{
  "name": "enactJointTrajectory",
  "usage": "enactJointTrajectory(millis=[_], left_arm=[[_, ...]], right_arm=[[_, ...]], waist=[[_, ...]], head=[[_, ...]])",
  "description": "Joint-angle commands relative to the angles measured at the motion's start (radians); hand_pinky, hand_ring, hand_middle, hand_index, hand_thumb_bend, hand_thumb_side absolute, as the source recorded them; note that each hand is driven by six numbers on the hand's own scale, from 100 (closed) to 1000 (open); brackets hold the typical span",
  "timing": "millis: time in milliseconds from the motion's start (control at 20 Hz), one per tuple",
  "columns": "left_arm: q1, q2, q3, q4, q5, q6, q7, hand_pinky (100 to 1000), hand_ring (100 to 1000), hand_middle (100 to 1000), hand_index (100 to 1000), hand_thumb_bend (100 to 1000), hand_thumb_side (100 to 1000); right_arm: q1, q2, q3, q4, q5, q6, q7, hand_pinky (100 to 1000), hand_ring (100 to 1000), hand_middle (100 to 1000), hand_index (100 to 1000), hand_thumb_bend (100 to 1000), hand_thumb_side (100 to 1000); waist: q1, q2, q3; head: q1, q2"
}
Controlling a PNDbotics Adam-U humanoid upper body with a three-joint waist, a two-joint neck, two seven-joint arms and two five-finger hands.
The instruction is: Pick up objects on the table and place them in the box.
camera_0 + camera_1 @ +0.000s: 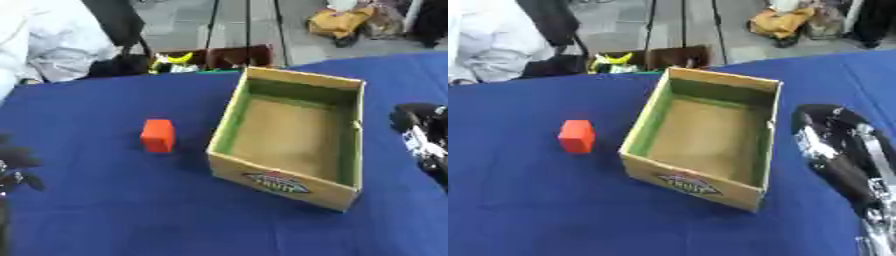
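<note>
An orange-red block (157,135) stands on the blue table (105,200), a little left of the box. The open cardboard box (289,187) has a green inner lining and a printed label on its front wall; I see nothing inside it. My left hand (17,165) shows at the lower left edge, well left of the block, fingers spread and holding nothing. My right hand (824,130) hangs just right of the box, dark and blurred, near its right wall. Nothing shows in it.
A person in a white top sits at the table's far left corner. Beyond the far edge stand dark crates (219,57) with yellow and green items. A yellow bag (337,22) lies on the floor behind.
</note>
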Motion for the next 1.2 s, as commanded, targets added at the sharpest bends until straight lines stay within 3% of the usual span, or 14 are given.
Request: enactJointTrajectory(millis=[50, 300, 550, 700, 1000, 1200], left_arm=[[-0.001, 0.063, 0.014, -0.019, -0.026, -0.023, -0.001, 357, 584, 622, 847, 615, 973], [-0.016, 0.210, 0.038, -0.019, -0.197, -0.059, -0.024, 372, 608, 689, 891, 733, 1000], [-0.057, 0.335, 0.026, -0.019, -0.468, -0.006, -0.061, 390, 625, 722, 925, 739, 1000], [-0.083, 0.399, 0.002, -0.019, -0.573, 0.019, -0.101, 404, 635, 736, 937, 734, 1000], [-0.112, 0.512, -0.032, -0.011, -0.581, 0.039, -0.196, 416, 648, 751, 965, 812, 963], [-0.149, 0.595, -0.053, 0.049, -0.541, 0.002, -0.280, 433, 640, 803, 982, 821, 910]], right_arm=[[-0.012, -0.018, -0.005, -0.011, 0.007, -0.003, -0.002, 854, 809, 529, 719, 206, 466], [-0.008, -0.022, -0.002, -0.008, 0.008, -0.003, 0.000, 854, 809, 529, 719, 205, 466], [-0.008, -0.023, 0.002, -0.005, 0.009, -0.005, 0.005, 854, 809, 529, 719, 206, 466], [-0.009, -0.025, 0.006, -0.002, 0.009, -0.007, 0.008, 854, 809, 529, 719, 208, 466], [-0.018, -0.036, 0.013, -0.003, 0.007, -0.015, 0.014, 852, 808, 530, 718, 207, 470], [-0.028, -0.043, 0.022, -0.013, 0.000, -0.022, 0.017, 850, 806, 530, 717, 203, 473]], waist=[[-0.002, -0.021, 0.001], [0.005, -0.029, -0.001], [0.007, -0.033, -0.006], [0.009, -0.035, -0.011], [0.019, -0.033, -0.033], [0.028, -0.030, -0.046]], head=[[-0.003, -0.005], [-0.004, 0.001], [-0.002, 0.005], [0.001, 0.013], [0.007, 0.028], [0.011, 0.029]])
